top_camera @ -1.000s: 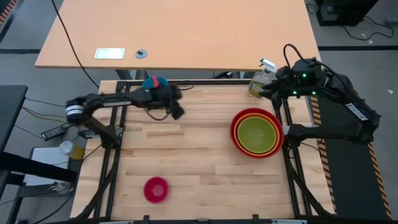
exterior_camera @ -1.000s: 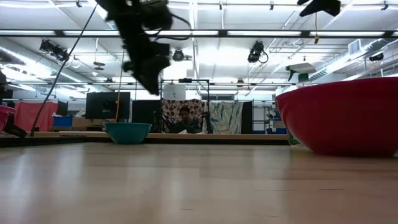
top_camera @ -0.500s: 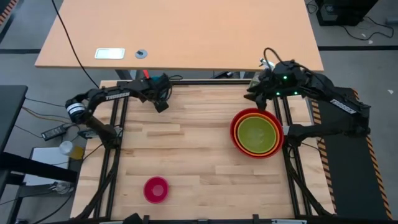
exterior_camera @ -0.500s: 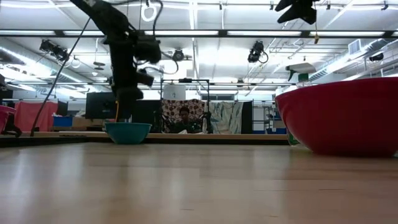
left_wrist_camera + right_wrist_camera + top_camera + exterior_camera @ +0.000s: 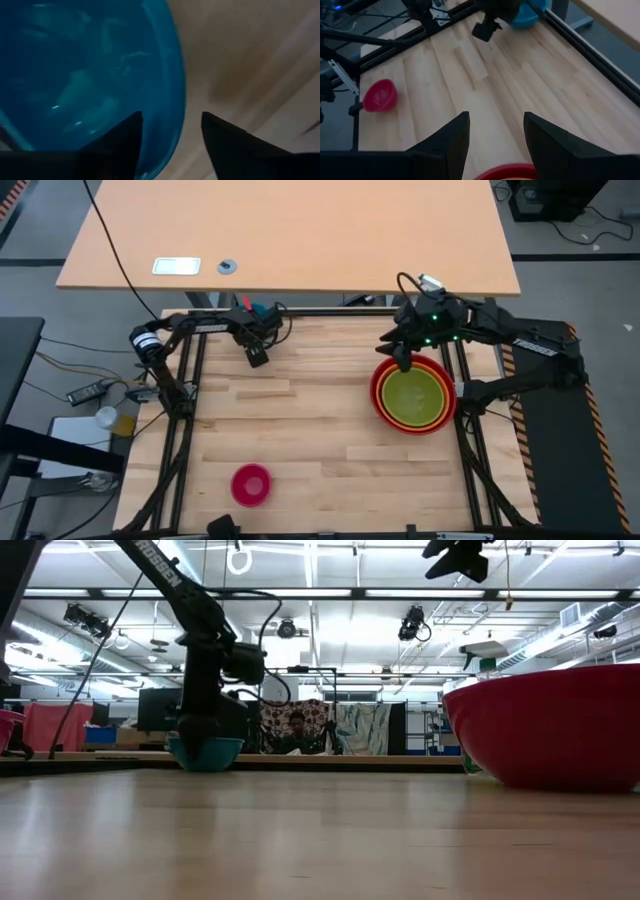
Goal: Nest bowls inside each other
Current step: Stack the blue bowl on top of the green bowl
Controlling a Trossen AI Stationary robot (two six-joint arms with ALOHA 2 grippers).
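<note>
1. We take the red bowl (image 5: 378,395) as our landmark; it sits near the right edge of the wooden table (image 5: 310,440).
2. Farthest to its left, the left gripper (image 5: 171,132) is down at the blue bowl (image 5: 85,75), at the far edge of the table.
3. In the left wrist view its two fingers (image 5: 125,135) stand apart with the bowl's rim between them, one over the inside and one outside; we cannot tell whether they touch the rim.
4. The low view shows the blue bowl (image 5: 206,752) on the table with the left arm standing over it; the high view hides most of the bowl behind the arm.
5. The magenta pink bowl (image 5: 251,484) lies alone near the front edge, well apart from the red bowl and to its left.
6. Inside the red bowl sits the orange bowl (image 5: 388,370), and inside that the lime green bowl (image 5: 415,398); the three are nested.
7. The right gripper (image 5: 402,360) hangs above the far left rim of the red bowl, its fingers (image 5: 452,132) spread and holding nothing.
</note>
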